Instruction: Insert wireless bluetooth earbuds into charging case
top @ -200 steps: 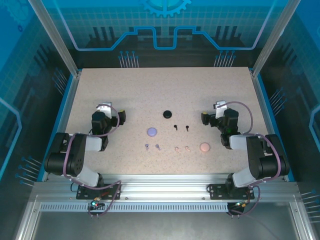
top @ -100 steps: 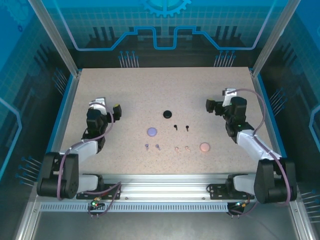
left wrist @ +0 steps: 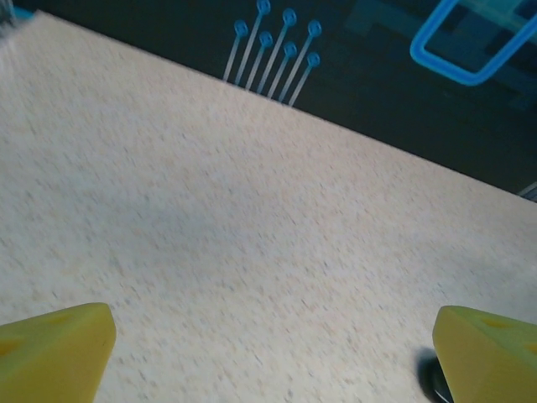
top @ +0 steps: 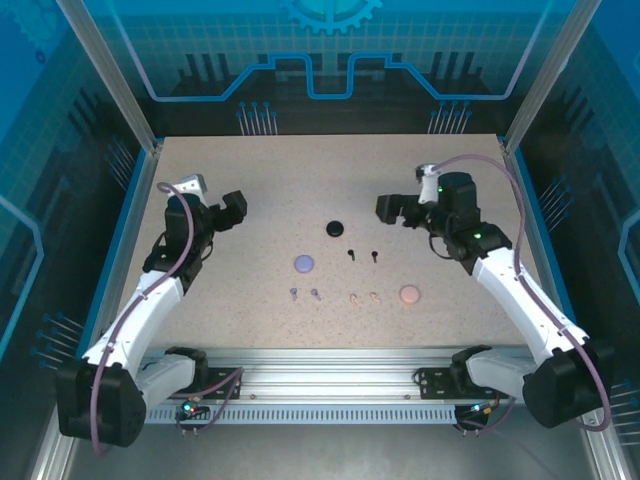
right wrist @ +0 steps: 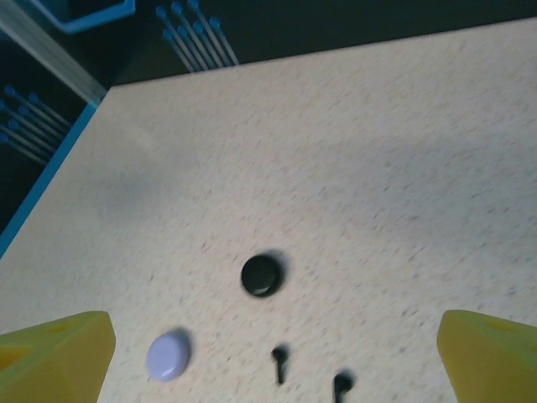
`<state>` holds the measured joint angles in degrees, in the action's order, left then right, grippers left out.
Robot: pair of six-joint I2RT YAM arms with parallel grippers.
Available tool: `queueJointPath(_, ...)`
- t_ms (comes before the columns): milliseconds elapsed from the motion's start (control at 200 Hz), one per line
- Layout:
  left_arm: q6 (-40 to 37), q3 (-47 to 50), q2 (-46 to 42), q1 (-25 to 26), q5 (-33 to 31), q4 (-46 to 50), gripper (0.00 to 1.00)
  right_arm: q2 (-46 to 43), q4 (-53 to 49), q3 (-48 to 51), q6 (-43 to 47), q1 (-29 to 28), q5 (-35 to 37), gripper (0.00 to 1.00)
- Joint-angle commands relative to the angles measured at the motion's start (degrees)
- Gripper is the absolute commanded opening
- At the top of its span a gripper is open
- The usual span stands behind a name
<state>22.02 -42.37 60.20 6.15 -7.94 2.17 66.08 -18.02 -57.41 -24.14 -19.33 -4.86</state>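
On the table (top: 300,170) I see the left gripper (top: 236,207) spread wide, empty, well left of everything. Right gripper (top: 389,210) spread too, empty, near the black case (top: 335,229), on its right. Lilac case (top: 304,263) and pink case (top: 409,295) sit toward the near edge. Six earbuds (top: 351,253) lie loose on the table, between the grippers.

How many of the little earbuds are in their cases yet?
None yet. The black earbuds, lilac earbuds and pink earbuds all lie loose on the table. The black case, lilac case and pink case sit apart from them. Nothing is in hand: the left gripper and right gripper are open and empty. All six are left to put in.
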Motion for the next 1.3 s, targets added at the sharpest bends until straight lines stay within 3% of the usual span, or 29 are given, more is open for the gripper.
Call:
queueJointPath(0, 6.57, -2.11, 0.56, 1.58, 4.3, 7.18, 0.99, -0.33, -10.73, -2.89, -4.33, -5.95, 6.02, 1.0)
queueJointPath(265, 11.14, -1.22, 2.04, 3.86, 7.91, 6.86, 0.99, 4.11, -16.2, -5.07, -13.22, -18.74, 13.82, 0.97)
queueJointPath(390, 12.99, -0.84, 1.1, 3.87, 6.64, 8.0, 0.99, 9.02, -18.68, -7.48, -17.7, -23.5, 16.95, 0.96)
queueJointPath(690, 20.25, -1.91, -0.35, 3.88, 4.27, 13.88, 0.99, 30.45, -27.11, -24.2, -26.54, -32.13, 22.19, 0.93)
queueJointPath(970, 26.86, 0.5, -5.17, 2.56, -1.98, 18.6, 0.99, 49.88, -35.91, -42.12, -34.57, -34.23, 24.45, 0.86)
queueJointPath(1106, 27.81, 2.0, -5.77, -0.6, 1.02, 18.15, 0.99, 55.11, -35.66, -45.51, -36.68, -34.02, 22.55, 0.79)
queueJointPath(1296, 27.72, 4.14, -6.59, -3.72, 4.36, 16.36, 0.99, 62.79, -38.43, -52.44, -37.07, -33.46, 21.61, 0.77)
